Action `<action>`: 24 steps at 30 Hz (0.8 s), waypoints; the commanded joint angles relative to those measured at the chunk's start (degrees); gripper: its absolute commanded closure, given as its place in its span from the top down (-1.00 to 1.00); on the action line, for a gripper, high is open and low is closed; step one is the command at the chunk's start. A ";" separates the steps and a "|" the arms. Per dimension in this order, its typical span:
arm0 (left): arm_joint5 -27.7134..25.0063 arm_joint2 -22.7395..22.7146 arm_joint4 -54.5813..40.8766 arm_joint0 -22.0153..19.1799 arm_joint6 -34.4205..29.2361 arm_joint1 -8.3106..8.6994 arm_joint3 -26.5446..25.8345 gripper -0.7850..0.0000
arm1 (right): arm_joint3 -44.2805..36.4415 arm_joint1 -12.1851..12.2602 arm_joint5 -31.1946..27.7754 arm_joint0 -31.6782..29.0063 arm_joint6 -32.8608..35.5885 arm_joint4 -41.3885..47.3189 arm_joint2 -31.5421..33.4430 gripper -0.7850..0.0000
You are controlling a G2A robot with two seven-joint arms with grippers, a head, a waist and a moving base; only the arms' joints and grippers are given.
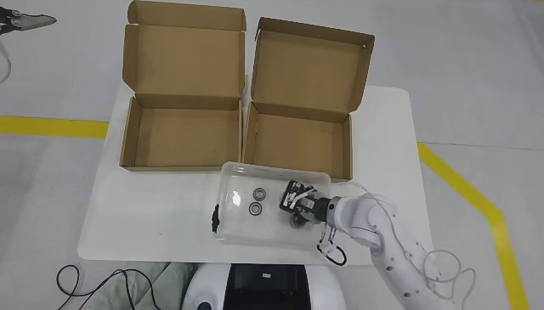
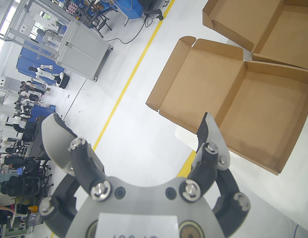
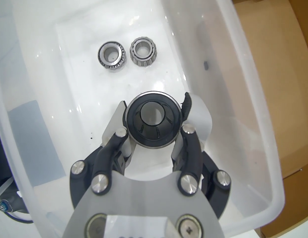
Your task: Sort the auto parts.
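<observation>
pinching the hollow black part [image 3: 144,131] by its sides inside the clear tub [image 3: 243,80], the right gripper [image 3: 154,108] seems set to lift it toward a box [image 3: 275,50], two steel rings [image 3: 111,56] lying just ahead, while the left gripper [image 2: 131,122] hangs spread, empty.

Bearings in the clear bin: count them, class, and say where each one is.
3. Two small silver bearings lie side by side on the bin floor; the large black bearing sits between the right gripper's jaws. None looks hidden.
</observation>
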 commanded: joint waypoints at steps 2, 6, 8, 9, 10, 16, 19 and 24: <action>0.00 0.00 0.00 0.00 0.00 0.00 0.00 1.00 | -0.70 0.32 -0.05 -0.91 -3.43 -0.05 0.99 -1.00; 0.00 0.00 0.00 0.00 0.00 0.00 0.00 1.00 | -1.02 0.71 -0.91 -1.98 -8.99 0.53 2.13 -1.00; 0.00 0.00 0.00 0.00 0.00 0.00 0.00 1.00 | -0.88 0.88 -1.68 -2.26 -12.26 0.72 2.60 -1.00; 0.00 0.00 0.00 0.00 0.00 0.00 0.00 1.00 | -0.98 0.91 -1.86 -2.42 -14.33 1.31 2.72 -1.00; 0.00 0.00 0.00 0.00 0.00 0.00 0.00 1.00 | -0.84 0.90 -2.75 -2.48 -17.25 2.57 2.70 -1.00; 0.00 0.00 0.00 0.00 0.00 0.00 0.00 1.00 | 2.04 0.67 -4.89 -0.40 -29.48 4.59 2.06 -1.00; 0.00 0.00 0.00 0.00 0.00 0.00 0.00 1.00 | 3.26 0.42 -6.34 1.27 -35.55 4.98 1.12 -1.00; 0.00 0.00 0.00 0.00 0.00 0.00 0.00 1.00 | 4.31 0.00 -8.00 4.65 -45.75 4.12 0.14 -1.00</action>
